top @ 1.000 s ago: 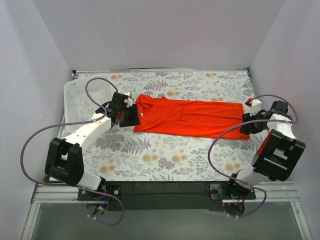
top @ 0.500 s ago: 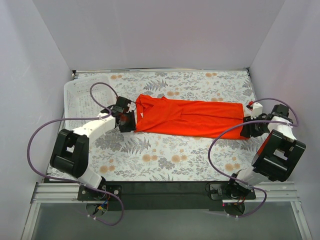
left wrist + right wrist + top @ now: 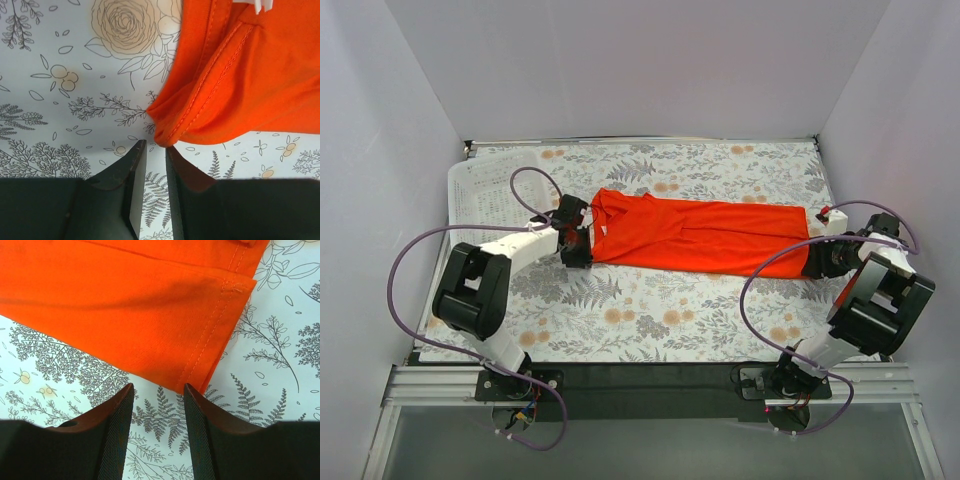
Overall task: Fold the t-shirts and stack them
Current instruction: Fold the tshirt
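Note:
The orange-red t-shirt lies folded lengthwise into a long strip across the middle of the floral table. My left gripper is at its left end; in the left wrist view the jaws stand slightly apart with nothing between them, their tips just below the shirt's near-left corner. My right gripper is at the right end; its jaws are open, with the hemmed corner of the shirt just ahead of the tips. Neither gripper holds fabric.
A white perforated basket lies at the back left by the wall. The floral cloth covers the table. White walls close in the left, back and right sides. The black base rail runs along the near edge.
My left arm has drawn back and its gripper has slid down to the shirt's near-left corner. My right gripper has pulled slightly nearer, off the shirt's right end.

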Robot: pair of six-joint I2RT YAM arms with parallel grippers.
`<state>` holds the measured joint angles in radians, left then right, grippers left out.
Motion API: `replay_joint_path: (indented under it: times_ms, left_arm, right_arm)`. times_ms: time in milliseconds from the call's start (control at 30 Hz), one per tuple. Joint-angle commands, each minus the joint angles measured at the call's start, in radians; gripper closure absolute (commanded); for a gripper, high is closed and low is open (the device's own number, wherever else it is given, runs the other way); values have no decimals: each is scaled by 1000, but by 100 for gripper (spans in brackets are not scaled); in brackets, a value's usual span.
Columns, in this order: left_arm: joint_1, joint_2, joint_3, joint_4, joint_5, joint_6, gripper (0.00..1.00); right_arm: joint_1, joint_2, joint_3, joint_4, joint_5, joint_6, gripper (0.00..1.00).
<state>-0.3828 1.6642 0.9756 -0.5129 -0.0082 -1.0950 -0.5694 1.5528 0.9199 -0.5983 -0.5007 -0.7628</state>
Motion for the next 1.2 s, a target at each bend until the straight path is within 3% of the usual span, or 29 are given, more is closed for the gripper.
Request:
replay_joint_path:
  times_ms: [0,367,533,1167]
  left_arm:
    - [-5,5,46,34,-7,20,78]
    - [-5,28,61,33,7,32,78]
    - [-4,40,67,33,7,46,100]
    - [-50,-53,29,100,20,156,100]
  right_arm:
    - [-4,13,14,12,-25,5,56]
    - [-4,43,27,11,-39,17,56]
    - [-4,46,28,9,-39,19,56]
    - [-4,49,77,28,66,125,55]
